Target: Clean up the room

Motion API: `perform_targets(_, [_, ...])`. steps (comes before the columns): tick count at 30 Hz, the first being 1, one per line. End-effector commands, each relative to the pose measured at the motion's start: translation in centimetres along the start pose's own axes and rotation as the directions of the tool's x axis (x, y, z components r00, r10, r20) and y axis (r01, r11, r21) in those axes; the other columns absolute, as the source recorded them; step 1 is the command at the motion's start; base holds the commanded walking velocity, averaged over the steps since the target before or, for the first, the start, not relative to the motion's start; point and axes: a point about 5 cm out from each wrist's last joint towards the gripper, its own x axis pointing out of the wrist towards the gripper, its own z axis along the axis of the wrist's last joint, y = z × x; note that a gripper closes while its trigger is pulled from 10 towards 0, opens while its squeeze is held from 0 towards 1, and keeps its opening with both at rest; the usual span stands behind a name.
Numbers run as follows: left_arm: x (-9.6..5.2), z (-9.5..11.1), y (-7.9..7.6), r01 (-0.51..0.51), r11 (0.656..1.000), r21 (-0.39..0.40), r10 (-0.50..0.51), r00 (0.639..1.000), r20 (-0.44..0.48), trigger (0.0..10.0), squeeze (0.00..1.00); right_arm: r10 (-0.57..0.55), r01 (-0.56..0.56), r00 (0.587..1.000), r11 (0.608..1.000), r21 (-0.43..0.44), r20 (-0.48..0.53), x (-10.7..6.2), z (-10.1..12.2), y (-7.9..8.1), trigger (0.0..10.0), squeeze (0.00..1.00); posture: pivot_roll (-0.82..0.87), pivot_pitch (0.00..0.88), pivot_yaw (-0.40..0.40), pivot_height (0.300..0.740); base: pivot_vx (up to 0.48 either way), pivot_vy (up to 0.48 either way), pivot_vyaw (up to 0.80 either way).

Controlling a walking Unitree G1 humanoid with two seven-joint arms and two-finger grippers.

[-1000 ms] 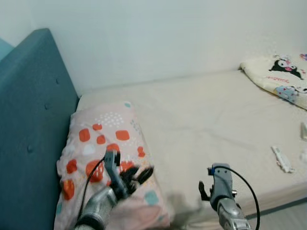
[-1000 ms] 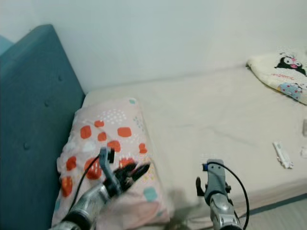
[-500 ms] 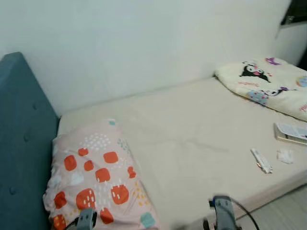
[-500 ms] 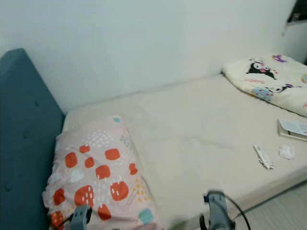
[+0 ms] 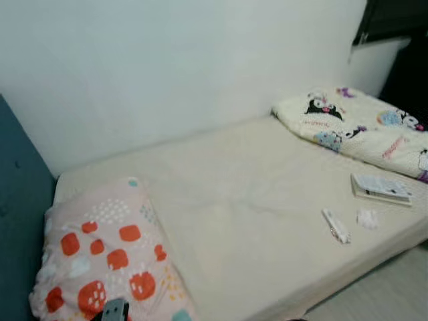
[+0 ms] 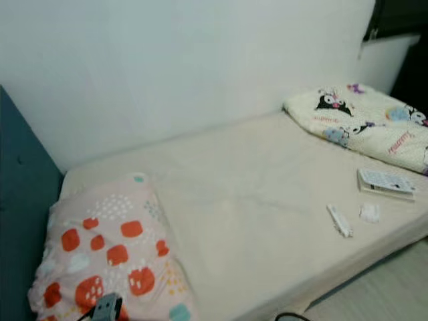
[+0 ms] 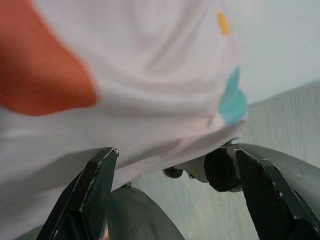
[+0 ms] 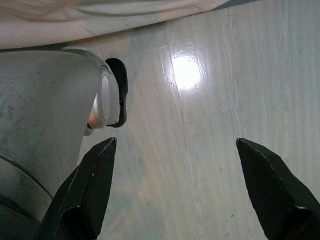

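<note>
left gripper (image 7: pixel 172 195): jaws wide by soft spotted pillow (image 5: pixel 100 247) | right gripper (image 8: pixel 175 195): jaws wide over glossy plank floor (image 8: pixel 210 100)

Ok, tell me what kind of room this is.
Most likely a bedroom: a bare mattress against a white wall, a pink pillow by the teal headboard, and a folded cartoon-print blanket at the far end.

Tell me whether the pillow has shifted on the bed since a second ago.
No. The pillow lies against the blue headboard as before; the camera turned.
</note>
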Motion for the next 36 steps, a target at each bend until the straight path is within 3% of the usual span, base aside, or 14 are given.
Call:
perform_targets(1, [-0.3, -0.2, 0.6, -0.024, 1.0, -0.006, 0.024, 1.0, -0.014, 10.0, 0.0, 0.043, -0.043, 0.999, 0.999, -0.005, 0.004, 0.0, 0.0, 1.0, 10.0, 0.0, -0.15, 0.033, 0.054, 0.74, 0.0, -0.461, 0.0])
perform_targets(4, [-0.2, 0.0, 0.5, -0.025, 1.0, 0.005, 0.025, 1.0, -0.019, 10.0, 0.0, 0.048, -0.048, 0.999, 0.999, -0.014, 0.007, 0.0, 0.0, 1.0, 10.0, 0.0, -0.15, 0.034, 0.059, 0.74, 0.0, -0.461, 0.0])
perform_targets(13, [0.3, 1.0, -0.1, -0.012, 0.999, 0.031, 0.012, 1.0, -0.014, 10.0, 0.0, 0.075, -0.075, 0.997, 0.997, -0.014, 0.01, 0.0, 0.0, 1.4, 10.0, 0.0, -0.14, 0.038, 0.066, 0.74, 0.0, -0.461, 0.8])
perform_targets(16, [0.5, 1.2, -0.4, -0.001, 0.999, 0.047, 0.002, 1.0, -0.019, 10.0, 0.0, 0.057, -0.057, 0.998, 0.998, 0.014, 0.005, 0.0, -0.2, 1.4, 10.0, 0.0, -0.14, 0.044, 0.067, 0.74, 0.0, -0.461, 0.0])
perform_targets(26, [1.0, 1.4, -1.4, 0.03, 0.996, 0.079, -0.027, 0.999, -0.034, 10.0, 0.0, 0.047, -0.048, 0.999, 0.999, -0.005, -0.025, -0.1, -0.7, 1.5, 10.0, 0.0, -0.14, 0.057, 0.064, 0.74, 0.0, -0.461, 0.0])
perform_targets(36, [1.0, 1.2, -1.5, 0.038, 0.995, 0.097, -0.033, 0.998, -0.049, 10.0, 0.0, 0.04, -0.039, 0.999, 0.999, 0.002, -0.025, -0.1, -0.8, 1.2, 10.0, 0.0, -0.15, 0.049, 0.064, 0.74, 0.0, -0.461, 0.0])
